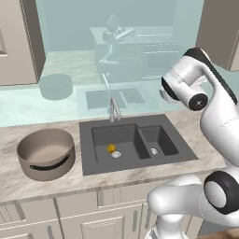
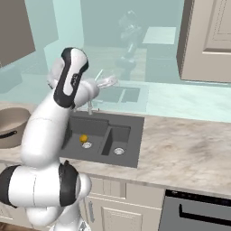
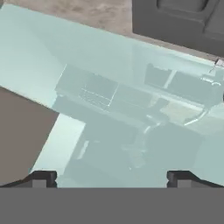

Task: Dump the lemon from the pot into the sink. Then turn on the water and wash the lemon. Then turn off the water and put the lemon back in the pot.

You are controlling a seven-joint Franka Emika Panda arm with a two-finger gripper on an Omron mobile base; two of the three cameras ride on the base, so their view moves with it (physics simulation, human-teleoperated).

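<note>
lemon: small round yellow-orange fruit, lying on the floor of the larger left basin, touching or just beside its silver drain; seen too in right base view.
sink: dark grey rectangular double-basin sink set in the marble counter; big basin left, small basin right.
pot: wide round taupe-brown metal pot w/ dark handles, upright on counter left of sink, near but apart from it; nothing visible inside.
faucet: slim silver tap at the far rim of sink, about centre; no water visible, so judged still off.
pincer: two dark tips stand wide apart in hand view, nothing between them, holding nothing. Hand is raised high above counter, right of the faucet in left base view; hand cam looks at the teal mirrored backsplash, w/ the sink's edge at top of view.
key relation: faucet lies left of and below the hand, toward the far wall; lemon lies lower again and nearer, down in left basin.
step (judged): dump looks done; next is water on, so the faucet is the target, not the lemon.
next move needs (judged): swing left + drop to faucet height, coming at the handle from the right side.
risk (judged): tap is thin, easy to miss or overshoot.
</note>
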